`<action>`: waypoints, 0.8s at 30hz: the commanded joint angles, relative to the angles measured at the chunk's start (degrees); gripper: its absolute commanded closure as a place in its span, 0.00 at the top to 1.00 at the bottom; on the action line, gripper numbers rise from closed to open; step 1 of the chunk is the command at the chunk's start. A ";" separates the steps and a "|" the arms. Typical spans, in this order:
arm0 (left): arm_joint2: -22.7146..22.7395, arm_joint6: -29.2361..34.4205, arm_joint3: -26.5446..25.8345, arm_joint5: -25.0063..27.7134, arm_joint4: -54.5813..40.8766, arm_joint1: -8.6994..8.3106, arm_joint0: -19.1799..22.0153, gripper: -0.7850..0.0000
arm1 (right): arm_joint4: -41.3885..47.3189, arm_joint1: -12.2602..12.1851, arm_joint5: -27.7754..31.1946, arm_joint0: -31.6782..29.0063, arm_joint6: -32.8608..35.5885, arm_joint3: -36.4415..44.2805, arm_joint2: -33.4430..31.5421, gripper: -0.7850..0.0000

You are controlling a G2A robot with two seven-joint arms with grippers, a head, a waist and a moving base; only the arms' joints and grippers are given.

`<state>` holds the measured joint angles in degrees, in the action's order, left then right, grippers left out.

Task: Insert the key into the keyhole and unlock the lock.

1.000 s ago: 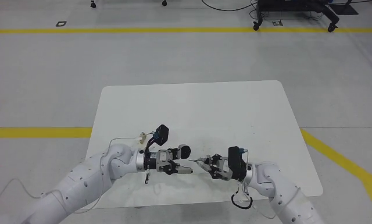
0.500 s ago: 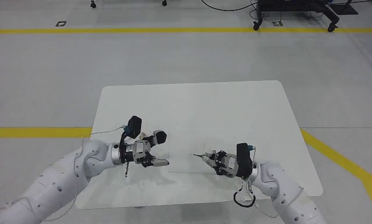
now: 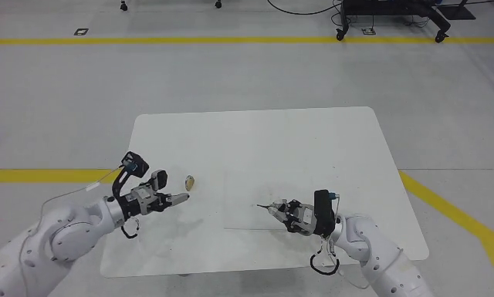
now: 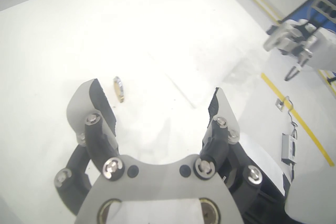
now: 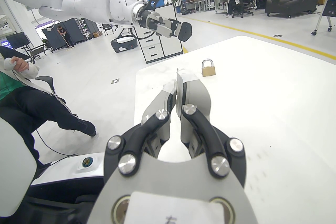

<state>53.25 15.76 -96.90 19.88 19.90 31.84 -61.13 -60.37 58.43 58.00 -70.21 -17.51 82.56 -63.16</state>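
Top view: L gripper is over the left-front part of the table, fingers spread wide w/ nothing betw. them. The lock is on the table just beyond its tips, not touching. R gripper is at the front, right of centre, well apart from the lock. Its fingers are pressed together, pinching the key, and the thin tip pokes out toward the lock side.

Vs. earlier: 1 s ago both grippers were nearly tip to tip at front-centre. Half a sec ago the L arm had pulled off to the left, and now it's further left again. R gripper backed off a touch in the first half sec and hasn't budged since. The key is at the same angle as before. A tan speck showed 1 s ago about where the lock is now, but I can't say for sure it was the lock.

Materials: in the right wrist view the lock has a squat brass-coloured body and a curved silver shackle, standing upright w/ both shackle legs down in the body. The key is slim, dark and pointed. The table is smooth white w/ rounded corners. In the left wrist view the pads are black and ribbed, on pale curved shells w/ silver bolts.
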 commanded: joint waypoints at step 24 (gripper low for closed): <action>-16.37 16.46 12.49 -15.86 10.97 13.15 18.25 0.38 | 0.00 0.00 0.00 0.00 0.00 0.00 0.00 0.00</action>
<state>37.40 32.00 -85.07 4.21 30.65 44.49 -43.36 -60.37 58.43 58.00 -70.21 -17.51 82.56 -63.16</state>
